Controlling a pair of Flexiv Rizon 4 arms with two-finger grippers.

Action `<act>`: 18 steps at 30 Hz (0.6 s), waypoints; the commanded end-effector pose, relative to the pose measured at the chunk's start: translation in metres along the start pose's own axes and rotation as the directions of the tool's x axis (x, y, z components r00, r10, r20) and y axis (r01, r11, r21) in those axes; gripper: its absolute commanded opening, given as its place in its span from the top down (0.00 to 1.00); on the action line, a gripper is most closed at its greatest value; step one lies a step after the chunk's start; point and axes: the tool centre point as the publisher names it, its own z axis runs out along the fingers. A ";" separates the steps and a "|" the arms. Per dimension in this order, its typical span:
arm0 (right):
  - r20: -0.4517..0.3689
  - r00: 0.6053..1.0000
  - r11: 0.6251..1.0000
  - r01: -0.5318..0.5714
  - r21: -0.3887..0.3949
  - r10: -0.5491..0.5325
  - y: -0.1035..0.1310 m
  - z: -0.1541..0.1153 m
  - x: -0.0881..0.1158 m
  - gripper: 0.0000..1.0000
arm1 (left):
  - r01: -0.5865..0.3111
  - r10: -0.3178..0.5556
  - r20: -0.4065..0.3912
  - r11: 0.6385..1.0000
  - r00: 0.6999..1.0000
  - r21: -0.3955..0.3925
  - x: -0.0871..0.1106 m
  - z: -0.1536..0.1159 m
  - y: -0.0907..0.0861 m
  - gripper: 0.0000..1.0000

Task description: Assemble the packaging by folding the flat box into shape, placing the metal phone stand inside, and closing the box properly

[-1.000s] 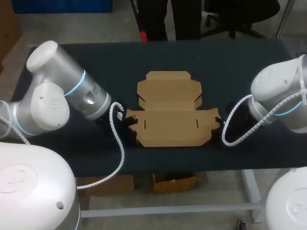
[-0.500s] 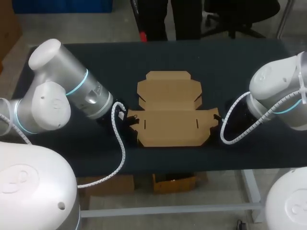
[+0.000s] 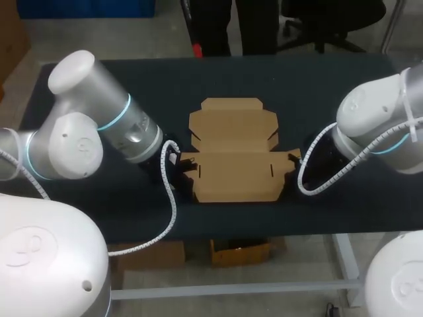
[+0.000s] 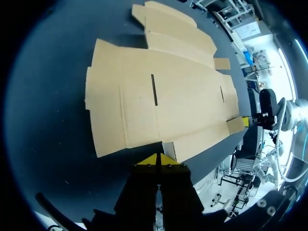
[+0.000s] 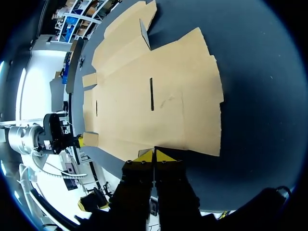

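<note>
A flat brown cardboard box blank (image 3: 232, 153) lies unfolded in the middle of the dark table, its lid panel pointing to the far side. My left gripper (image 4: 158, 160) is shut with nothing in it, yellow tips together at the blank's (image 4: 159, 106) left edge. Partly hidden under its own arm in the head view, it sits by the left side flap (image 3: 187, 162). My right gripper (image 5: 154, 155) is shut too and empty, tips at the right edge of the blank (image 5: 154, 101). No metal phone stand is in view.
The table's dark cloth (image 3: 145, 86) is bare around the blank. White coiled cables hang from both wrists: the left cable (image 3: 170, 198) and the right cable (image 3: 317, 178). The table's front edge (image 3: 264, 234) is nearer to me than the grippers.
Both arms have moved inward toward the blank, left arm rightward and right arm leftward. Both grippers stayed shut. The blank's side flaps have been nudged slightly.
</note>
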 end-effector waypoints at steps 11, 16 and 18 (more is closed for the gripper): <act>0.031 0.998 0.998 -0.056 0.021 0.056 0.001 0.002 0.004 1.00 | 0.065 -0.065 0.069 0.998 0.996 -0.009 0.008 -0.002 0.001 1.00; 0.041 0.997 0.998 -0.062 0.022 0.061 0.000 0.003 0.007 1.00 | 0.088 -0.086 0.065 0.996 0.994 -0.022 0.008 -0.001 -0.003 1.00; 0.047 0.997 0.998 -0.064 0.023 0.062 0.000 0.003 0.008 1.00 | 0.096 -0.094 0.064 0.995 0.994 -0.029 0.008 0.000 -0.004 1.00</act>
